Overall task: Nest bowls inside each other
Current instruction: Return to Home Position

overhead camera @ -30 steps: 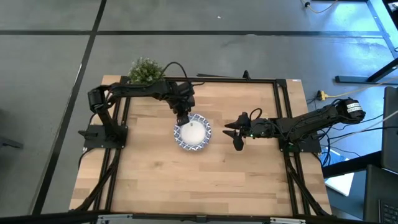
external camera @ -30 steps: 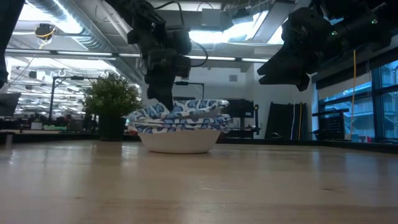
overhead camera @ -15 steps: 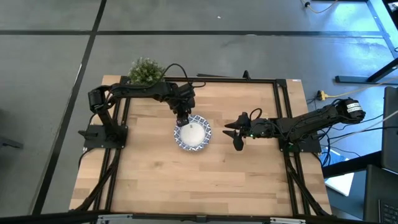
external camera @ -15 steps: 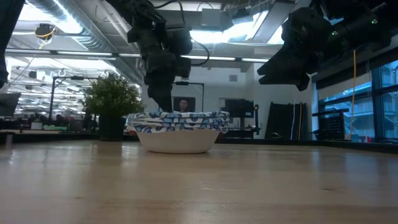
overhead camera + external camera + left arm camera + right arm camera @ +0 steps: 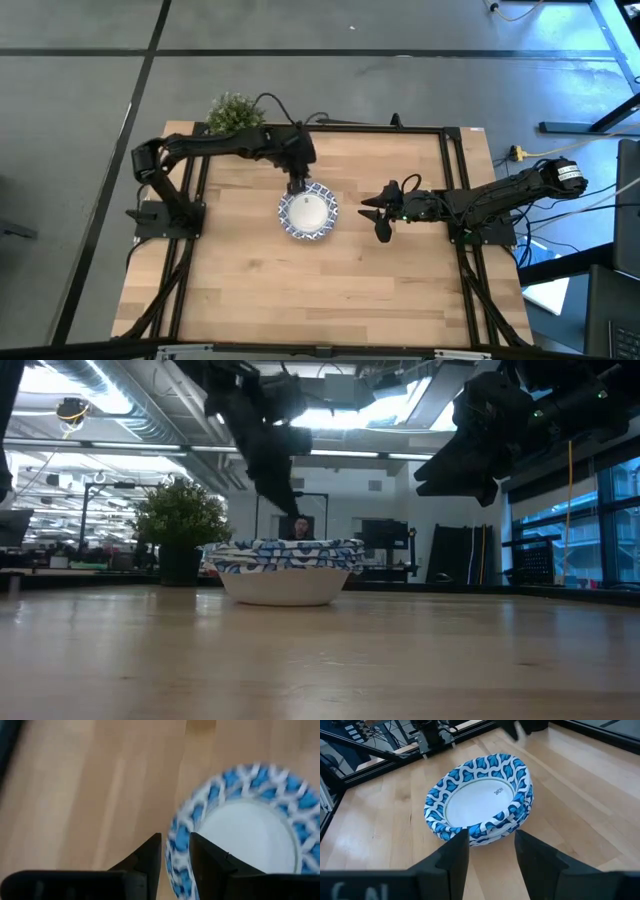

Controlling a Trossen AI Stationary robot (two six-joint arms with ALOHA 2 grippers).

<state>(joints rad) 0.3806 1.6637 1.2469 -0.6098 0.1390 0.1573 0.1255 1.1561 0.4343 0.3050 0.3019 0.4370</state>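
The bowls [image 5: 308,213] sat nested in one stack at the middle of the desk [image 5: 250,290]. My left jaws hung just above its back rim, slightly parted and empty. The right jaws, also released, waited well off to its right. I judged the left arm's way up and back clear.

You see a small green potted plant [image 5: 234,112] at the back-left corner of the light wooden table [image 5: 250,290], which a black frame [image 5: 350,128] edges. Around it lies grey floor [image 5: 80,100] crossed by dark lines. On your right, cables [image 5: 560,215] trail off the table, near a yellow plug [image 5: 517,153].
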